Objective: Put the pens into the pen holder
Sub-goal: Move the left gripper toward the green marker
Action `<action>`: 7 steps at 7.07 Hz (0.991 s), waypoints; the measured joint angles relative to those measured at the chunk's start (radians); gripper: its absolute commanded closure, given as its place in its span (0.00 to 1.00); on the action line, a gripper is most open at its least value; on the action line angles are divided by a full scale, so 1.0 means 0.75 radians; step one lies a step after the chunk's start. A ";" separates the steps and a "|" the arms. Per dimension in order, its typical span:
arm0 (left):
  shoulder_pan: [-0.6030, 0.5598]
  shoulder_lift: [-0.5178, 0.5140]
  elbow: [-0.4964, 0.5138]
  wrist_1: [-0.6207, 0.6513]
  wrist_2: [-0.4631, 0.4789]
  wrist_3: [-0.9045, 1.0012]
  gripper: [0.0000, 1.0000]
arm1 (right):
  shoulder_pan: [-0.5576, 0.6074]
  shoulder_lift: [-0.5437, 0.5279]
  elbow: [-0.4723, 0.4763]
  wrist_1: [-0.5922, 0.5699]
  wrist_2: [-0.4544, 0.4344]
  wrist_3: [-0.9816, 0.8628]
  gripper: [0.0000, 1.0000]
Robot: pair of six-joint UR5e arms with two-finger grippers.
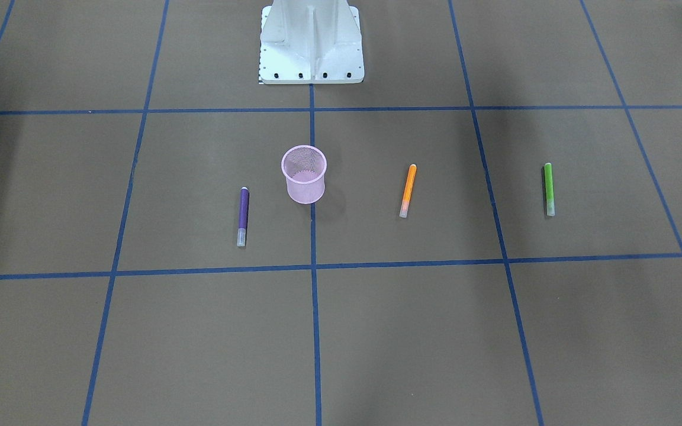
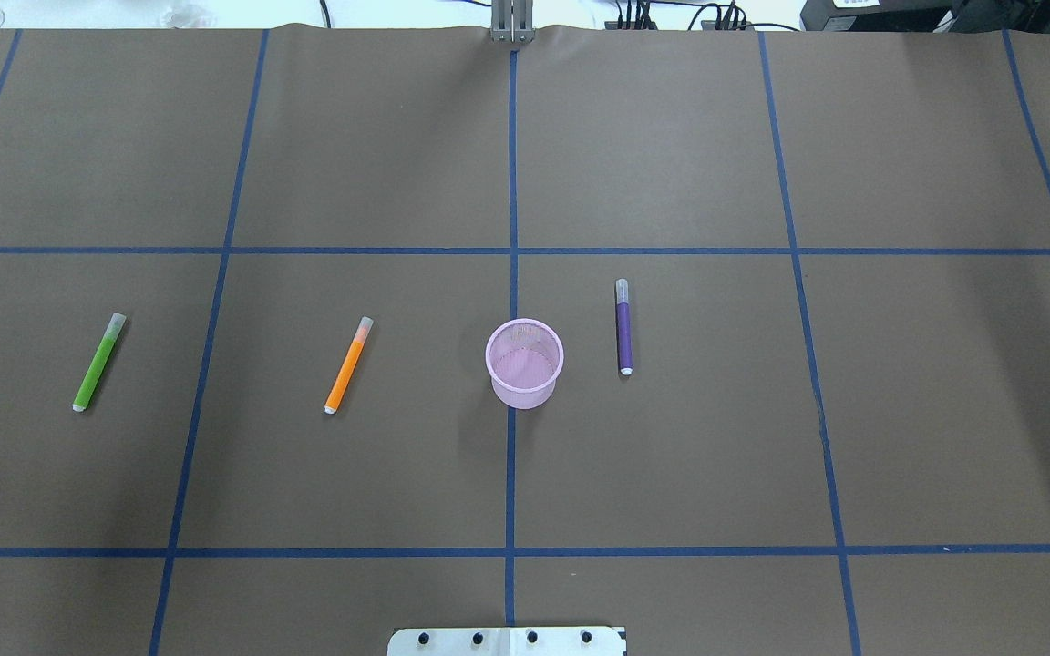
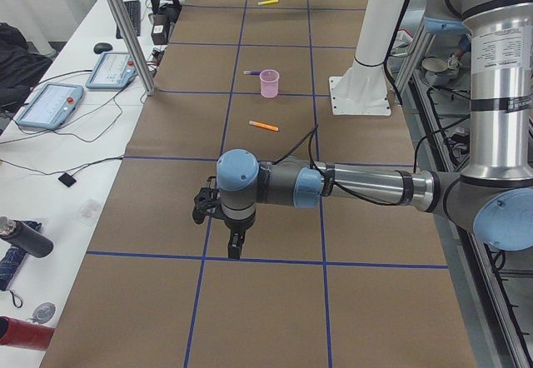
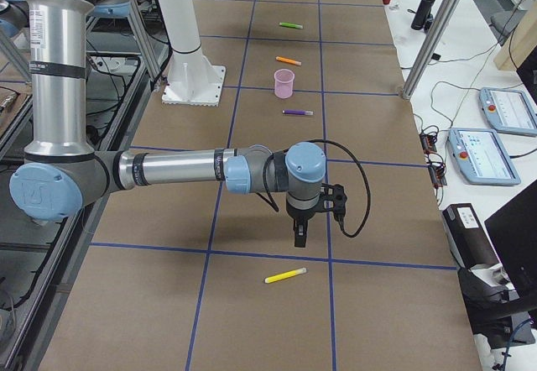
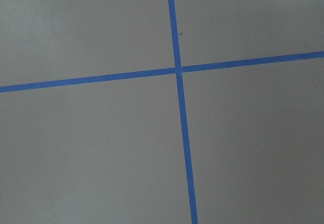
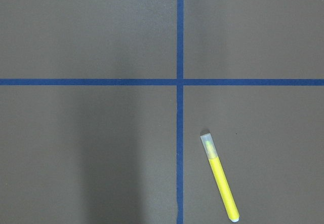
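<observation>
The pink mesh pen holder [image 2: 525,363] stands upright near the table's middle and looks empty. A purple pen [image 2: 622,326] lies just to its right. An orange pen [image 2: 347,364] lies to its left and a green pen [image 2: 98,362] further left. A yellow pen [image 6: 219,176] lies far out at the table's right end, beside a tape cross. My right gripper [image 4: 299,238] hangs above the table near the yellow pen [image 4: 285,276]. My left gripper [image 3: 236,251] hangs over the table's left end. Both show only in side views, so I cannot tell their state.
The white robot base [image 1: 311,47] stands at the table's near edge, in front of the holder. Blue tape lines grid the brown table [image 2: 671,456]. Metal posts [image 3: 125,31] and control tablets [image 3: 50,104] stand on the side bench.
</observation>
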 measured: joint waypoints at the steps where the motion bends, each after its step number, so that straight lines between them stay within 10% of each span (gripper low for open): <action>1: 0.000 0.000 0.000 0.000 0.000 -0.001 0.00 | 0.000 -0.006 0.004 0.001 0.003 -0.001 0.00; 7: 0.053 -0.077 -0.032 -0.068 -0.004 -0.015 0.00 | -0.002 0.002 0.009 0.002 0.099 -0.001 0.00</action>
